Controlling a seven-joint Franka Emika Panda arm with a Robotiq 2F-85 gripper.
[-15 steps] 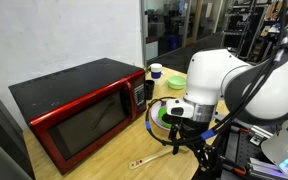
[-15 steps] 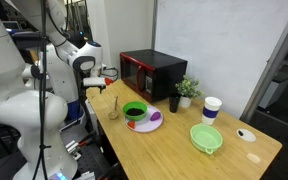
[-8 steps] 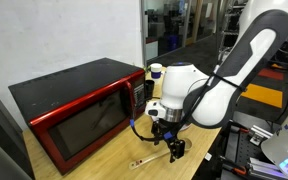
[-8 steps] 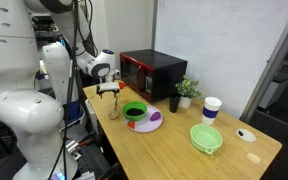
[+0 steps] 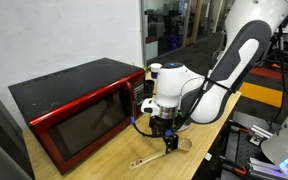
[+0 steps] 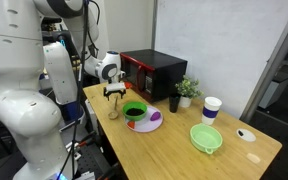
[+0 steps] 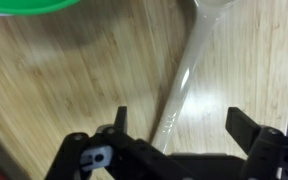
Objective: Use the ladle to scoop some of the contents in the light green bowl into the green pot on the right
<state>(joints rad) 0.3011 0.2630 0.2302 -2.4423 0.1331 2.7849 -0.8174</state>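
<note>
Exterior views, left to right: the Panda arm comes in at the left end of the wooden table. The gripper points down over the near-left area, in front of the red microwave. Its jaws are spread wide with nothing pinched.

The ladle lies flat on the wood directly under the gripper. In the wrist view the thin handle runs between the two fingers, slightly left of centre and apart from both. The wider scoop end is cut off by the top edge of that view. In an exterior view the ladle lies in front of the microwave door, with the gripper over its right end.

Just right of the ladle is the green pot, dark inside, sitting on a pale plate. The green pot also shows as a green arc in the top-left corner of the wrist view.

Further right, just beside the microwave's right end, are a black cup and a small potted plant. After them comes a white cup.

The light green bowl sits nearer the front edge, well apart from the pot and in front of the white cup. I can see nothing in it.

At the far right is a small white item; I can't tell what it is.
</note>
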